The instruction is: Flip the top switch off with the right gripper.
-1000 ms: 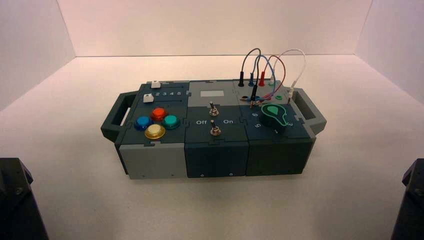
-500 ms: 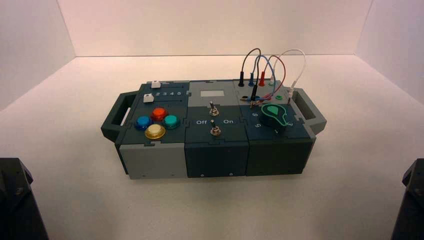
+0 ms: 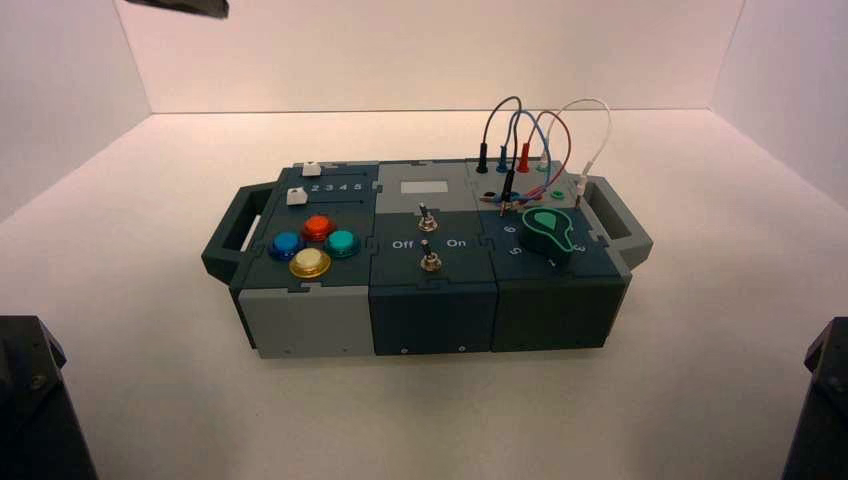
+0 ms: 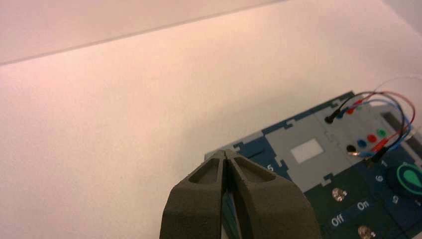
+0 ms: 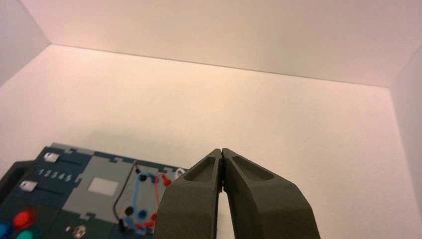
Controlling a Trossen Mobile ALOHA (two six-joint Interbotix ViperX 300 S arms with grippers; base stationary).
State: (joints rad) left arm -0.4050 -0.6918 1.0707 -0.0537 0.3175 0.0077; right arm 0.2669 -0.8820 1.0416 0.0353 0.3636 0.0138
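Toward the box's (image 3: 435,320) three o'clock side, the right gripper (image 5: 222,150) has its tips pinched together, the left gripper (image 4: 225,152) idle toward nine. The top switch (image 3: 428,219), twelve o'clock from the lower toggle (image 3: 430,257), apparently needs an approach, then a nine-o'clock nudge.

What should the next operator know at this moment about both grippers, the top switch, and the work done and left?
Right gripper: shut, empty, not touching the box.
Left gripper: shut, empty, clear of the box too.
Top switch: middle of the box, farther of two toggles; its position cannot be read.
Done: no flip can be confirmed.
Left: probably bring the right gripper over and flip it off, checking its position first.
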